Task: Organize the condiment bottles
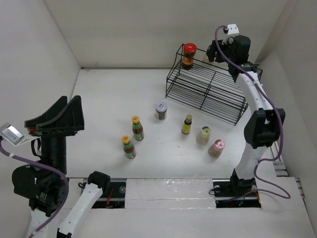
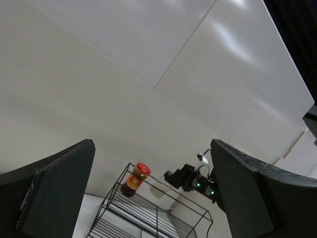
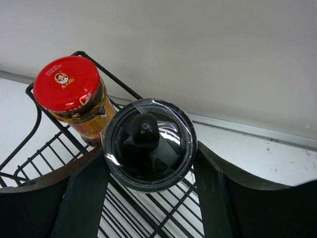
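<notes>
My right gripper (image 3: pixel 148 151) is shut on the black-capped clear bottle (image 3: pixel 148 124), over the top shelf of the black wire rack (image 1: pixel 205 91) and right beside the red-lidded jar (image 3: pixel 69 94) that stands there. On the table stand the purple-lidded jar (image 1: pixel 161 110), two yellow-capped red-green bottles (image 1: pixel 137 128) (image 1: pixel 129 147), the yellow dark-capped bottle (image 1: pixel 186 124), the cream bottle (image 1: pixel 203 135) and the pink-capped bottle (image 1: pixel 216 148). My left gripper (image 1: pixel 69 101) is raised at the far left, wide open and holding nothing, pointing up toward the back wall.
White walls close in the table on the left, back and right. The rack stands at the back right, its lower shelf (image 1: pixel 218 104) bare. The right arm (image 1: pixel 257 99) rises along the right wall.
</notes>
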Action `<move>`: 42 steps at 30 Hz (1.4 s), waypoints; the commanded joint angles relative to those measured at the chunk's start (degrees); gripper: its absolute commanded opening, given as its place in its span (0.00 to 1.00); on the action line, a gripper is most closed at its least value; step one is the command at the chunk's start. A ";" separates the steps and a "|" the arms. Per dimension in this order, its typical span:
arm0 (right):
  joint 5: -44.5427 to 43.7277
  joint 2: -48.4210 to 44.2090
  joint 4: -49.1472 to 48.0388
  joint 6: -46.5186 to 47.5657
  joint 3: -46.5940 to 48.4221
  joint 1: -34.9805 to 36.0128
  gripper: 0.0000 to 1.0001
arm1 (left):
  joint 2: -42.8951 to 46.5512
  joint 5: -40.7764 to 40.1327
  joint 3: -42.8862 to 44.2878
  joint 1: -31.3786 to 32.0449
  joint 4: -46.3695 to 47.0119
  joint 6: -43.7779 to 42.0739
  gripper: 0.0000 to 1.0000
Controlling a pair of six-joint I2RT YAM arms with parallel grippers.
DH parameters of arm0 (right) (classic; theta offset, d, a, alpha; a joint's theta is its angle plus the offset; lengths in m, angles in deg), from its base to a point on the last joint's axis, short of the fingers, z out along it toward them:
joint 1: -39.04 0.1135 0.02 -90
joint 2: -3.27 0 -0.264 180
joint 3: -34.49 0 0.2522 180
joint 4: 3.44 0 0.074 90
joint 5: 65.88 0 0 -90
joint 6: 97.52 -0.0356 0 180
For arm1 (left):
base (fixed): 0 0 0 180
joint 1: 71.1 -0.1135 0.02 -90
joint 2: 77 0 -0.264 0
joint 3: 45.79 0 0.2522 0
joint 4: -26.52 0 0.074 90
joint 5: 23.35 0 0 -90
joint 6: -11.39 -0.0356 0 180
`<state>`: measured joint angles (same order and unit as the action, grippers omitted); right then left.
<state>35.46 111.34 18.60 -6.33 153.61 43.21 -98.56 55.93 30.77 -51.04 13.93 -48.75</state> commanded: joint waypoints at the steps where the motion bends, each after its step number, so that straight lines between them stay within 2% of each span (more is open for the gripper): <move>1: 1.93 1.87 -5.64 -0.40 4.50 -0.30 0.51 | 1.17 -3.42 -1.28 -0.54 4.27 1.77 1.00; 8: 1.94 8.55 -2.57 -0.40 7.83 -0.30 0.52 | 5.82 -8.34 -10.59 -2.04 5.51 -0.69 1.00; 11: 1.94 10.67 -1.34 -0.40 9.16 0.23 0.52 | 6.36 -10.37 -13.49 -2.04 2.70 -1.22 1.00; 15: 2.47 11.20 -1.33 -0.93 8.55 0.23 0.60 | 6.36 -12.21 -16.04 -2.04 0.85 -1.22 1.00; 16: 2.47 10.67 -1.33 -0.93 8.54 0.75 0.64 | 5.83 -12.22 -16.05 -1.43 1.37 -1.22 1.00; 17: 1.94 10.06 -1.33 -0.93 8.54 0.76 0.74 | 5.83 -12.22 -16.74 -1.42 1.90 -1.82 1.00; 20: 1.24 8.65 -1.85 -0.93 8.54 0.76 0.83 | 4.34 -12.91 -16.75 -0.11 1.91 -1.83 1.00; 25: 0.71 3.92 -1.86 -0.40 7.93 0.76 0.88 | 2.49 -12.92 -17.28 0.42 1.91 -2.89 1.00; 29: -0.86 -2.41 -3.78 1.35 2.76 2.16 0.88 | 1.35 -11.61 -16.05 0.42 -0.02 -4.02 1.00; 32: -4.64 -9.26 -6.50 3.80 -4.27 5.32 0.80 | 0.12 -11.08 -16.05 0.42 -3.71 -4.55 1.00; 33: -7.00 -11.11 -7.30 4.43 -6.20 7.68 0.74 | -0.58 -10.47 -16.05 0.42 -4.59 -4.55 1.00; 34: -7.90 -12.87 -8.35 4.43 -10.40 8.92 0.54 | -1.46 -10.46 -16.05 0.42 -5.55 -5.08 1.00; 37: -9.22 -18.15 -12.13 2.95 -16.48 14.00 0.16 | -2.69 -10.46 -16.57 0.42 -6.97 -5.08 1.00; 39: -8.61 -20.35 -14.58 -0.99 -22.98 16.57 0.10 | -3.31 -8.54 -17.10 0.42 -5.13 -5.61 1.00; 42: -9.91 -22.02 -16.80 -2.50 -31.41 22.45 0.13 | -4.54 -6.07 -17.71 0.42 -4.42 -6.22 1.00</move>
<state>28.26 89.03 5.48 -6.04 129.09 62.42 -102.39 47.17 13.62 -50.91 7.37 -53.38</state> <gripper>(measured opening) 0.121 0.996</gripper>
